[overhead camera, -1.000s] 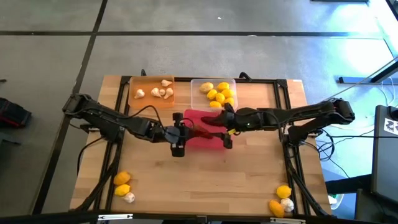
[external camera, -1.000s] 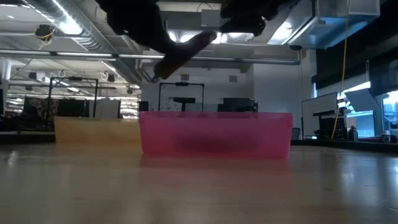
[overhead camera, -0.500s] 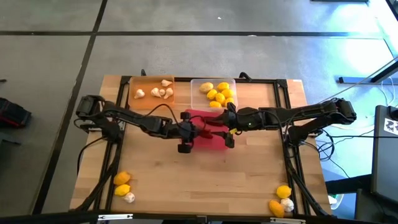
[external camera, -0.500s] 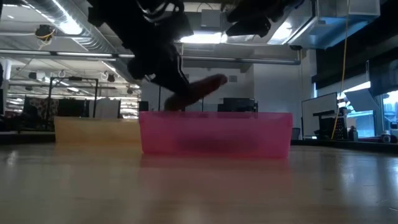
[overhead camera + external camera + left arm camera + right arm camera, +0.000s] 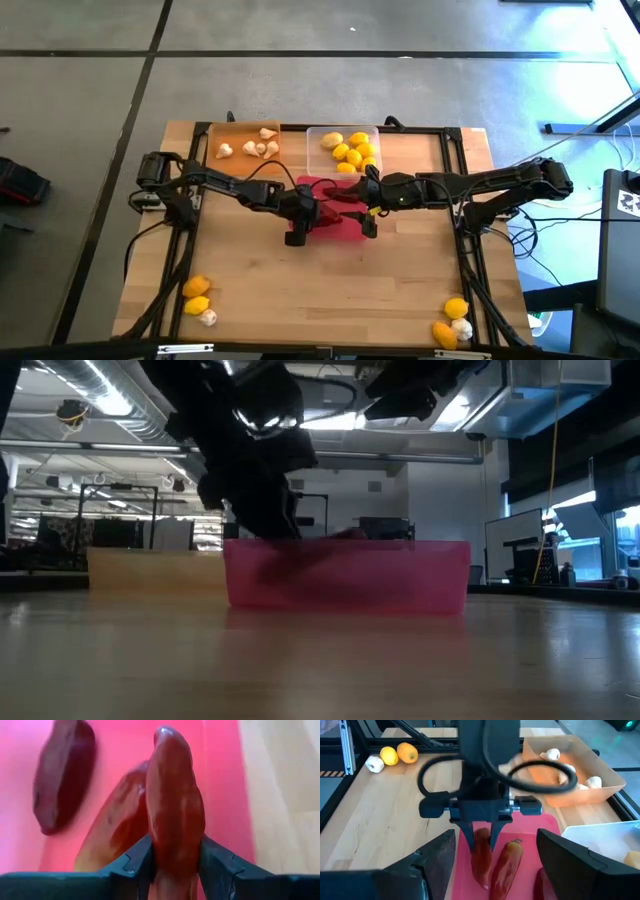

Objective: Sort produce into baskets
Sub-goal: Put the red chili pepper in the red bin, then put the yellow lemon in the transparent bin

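My left gripper [image 5: 307, 215] reaches down into the pink-red basket [image 5: 340, 228] and is shut on a long dark red chili [image 5: 172, 805]. Two more chilies [image 5: 62, 775] lie on that basket's floor. My right gripper [image 5: 358, 204] hovers open above the basket's right part, with nothing between its wide-set fingers [image 5: 437, 857]. At the far side, the orange basket [image 5: 228, 162] holds white garlic bulbs [image 5: 258, 147]. The clear basket [image 5: 318, 140] next to it holds yellow lemons [image 5: 352, 150]. My left gripper pinches the chili between its two fingers, by its two sides [image 5: 172, 857] toward one end. The fingers slant down from the table's left, and the chili runs on past them along their line. Its free end [image 5: 482, 877] points down into the pink-red basket.
Loose lemons and a garlic bulb lie at the near left corner [image 5: 198, 297] and the near right corner [image 5: 452, 322]. Bare wood lies between them along the near edge. Black frame rails [image 5: 192, 190] run along both sides of the table.
My left gripper has moved toward the table's right edge and down, tipping more steeply. It has carried the chili from above the pink-red basket's rim to below it. My right gripper has stayed where it was.
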